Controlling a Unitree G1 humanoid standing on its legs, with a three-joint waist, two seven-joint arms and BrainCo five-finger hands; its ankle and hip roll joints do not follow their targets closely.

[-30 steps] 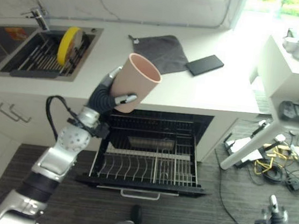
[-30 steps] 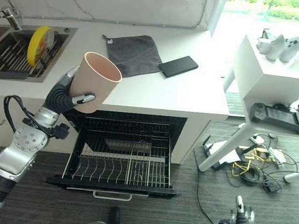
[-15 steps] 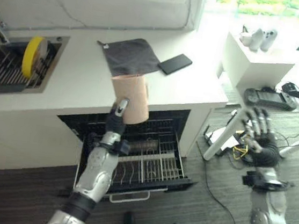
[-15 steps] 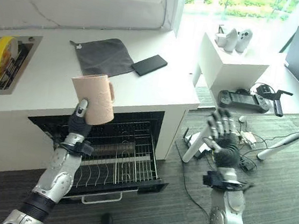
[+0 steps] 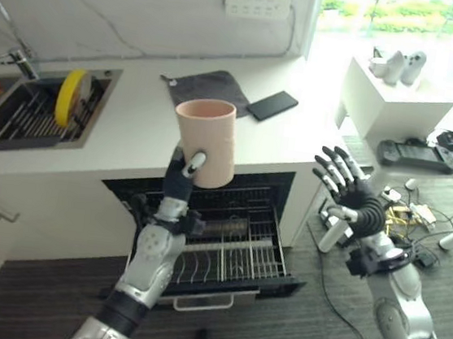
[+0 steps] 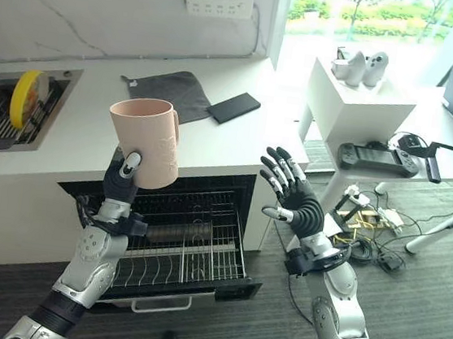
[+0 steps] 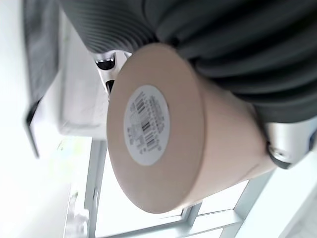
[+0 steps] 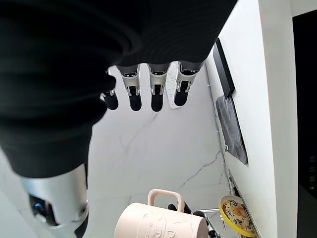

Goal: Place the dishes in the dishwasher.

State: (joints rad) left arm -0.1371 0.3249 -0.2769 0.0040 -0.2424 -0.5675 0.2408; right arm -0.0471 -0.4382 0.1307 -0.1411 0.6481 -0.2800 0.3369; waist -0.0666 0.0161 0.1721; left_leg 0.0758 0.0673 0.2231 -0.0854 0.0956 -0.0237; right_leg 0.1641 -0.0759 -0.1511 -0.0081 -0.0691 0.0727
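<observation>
A pale pink cup (image 5: 206, 140) is held upright in the air in front of the counter edge, above the pulled-out dishwasher rack (image 5: 221, 249). My left hand (image 5: 180, 182) is shut on its lower part from below. The left wrist view shows the cup's base (image 7: 153, 124) with a barcode sticker. My right hand (image 6: 296, 194) is raised to the right of the cup, apart from it, fingers spread open and holding nothing. In the right wrist view the pink cup (image 8: 161, 222) with its handle shows past the straight fingers (image 8: 156, 96). A yellow plate (image 5: 73, 97) stands in the sink rack (image 5: 28, 118).
On the white counter (image 5: 132, 138) lie a dark grey cloth (image 5: 209, 90) and a black phone (image 5: 272, 105). A white side table (image 5: 398, 99) with game controllers stands to the right, cables on the floor below it. A faucet (image 5: 14, 55) is at the sink.
The camera has shifted. My right hand has risen and come in toward the cup. The cup stays upright in my left hand, a little higher.
</observation>
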